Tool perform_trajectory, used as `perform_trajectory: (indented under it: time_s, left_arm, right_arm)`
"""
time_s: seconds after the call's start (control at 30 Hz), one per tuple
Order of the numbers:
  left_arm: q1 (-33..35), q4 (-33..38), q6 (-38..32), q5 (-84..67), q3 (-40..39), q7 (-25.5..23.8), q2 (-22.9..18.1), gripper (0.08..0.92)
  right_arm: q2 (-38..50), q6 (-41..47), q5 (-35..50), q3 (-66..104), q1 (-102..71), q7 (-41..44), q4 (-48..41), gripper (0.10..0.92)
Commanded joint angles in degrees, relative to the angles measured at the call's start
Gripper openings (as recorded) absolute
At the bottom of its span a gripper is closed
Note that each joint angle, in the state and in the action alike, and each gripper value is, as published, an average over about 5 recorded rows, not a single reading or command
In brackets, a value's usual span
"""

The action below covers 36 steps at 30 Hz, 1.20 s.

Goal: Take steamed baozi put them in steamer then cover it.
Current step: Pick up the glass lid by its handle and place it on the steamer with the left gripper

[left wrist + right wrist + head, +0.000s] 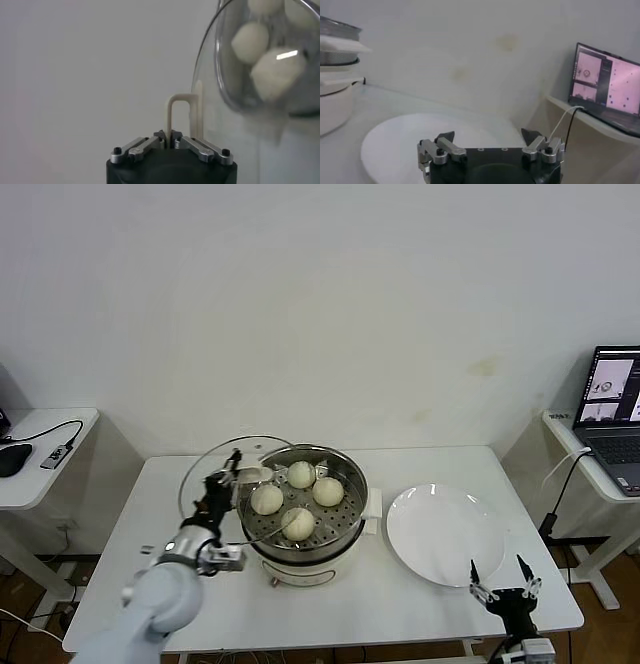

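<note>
White table (420,604) carried a flat white plate (443,534) on its right half. Open laptop (610,416) sat on a side desk (570,446) at far right, screen lit. Left side desk (45,469) held a black mouse (12,458) and a cable (55,439).

A robotics lab or test room, not a home kitchen. A plain white tabletop (420,604) stands against a bare white wall, flanked by two white side desks: one carries an open laptop (612,416) showing camera views, the other a computer mouse (12,458) and loose cable (55,436).
</note>
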<state>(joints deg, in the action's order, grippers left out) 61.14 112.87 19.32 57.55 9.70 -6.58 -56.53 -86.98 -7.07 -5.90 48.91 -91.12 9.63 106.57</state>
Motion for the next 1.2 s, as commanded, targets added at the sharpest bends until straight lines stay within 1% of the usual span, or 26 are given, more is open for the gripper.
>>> perform_trajectory:
  time_s: [0.03, 0.17, 0.37, 0.97, 1.2]
  left_arm:
    - [-8.8, -3.5, 3.9, 10.0, -11.5, -4.1, -9.8, 0.138]
    - [-9.3, -4.8, 4.1, 11.2, -12.2, -4.8, -11.1, 0.138]
    - [-8.7, -5.9, 4.0, 11.6, -12.2, -5.0, -10.9, 0.138]
    - [-8.4, -7.4, 3.5, 13.1, -12.6, -5.0, -12.2, 0.138]
    - [-7.9, -7.4, 3.4, 13.2, -12.3, -5.1, -11.7, 0.138]
  right_arm:
    - [-0.5, -0.2, -2.4, -1.1, 0.6, -0.2, -1.5, 0.823]
    - [-0.4, -0.2, -2.5, -1.1, 0.7, -0.1, -1.6, 0.823]
    - [-0.3, -0.2, -2.6, -1.1, 0.6, -0.1, -1.7, 0.823]
    - [-0.7, 0.0, -3.3, -2.1, 0.9, 0.0, -1.9, 0.823]
    - [-0.6, -0.1, -3.3, -2.1, 0.9, 0.1, -2.2, 0.823]
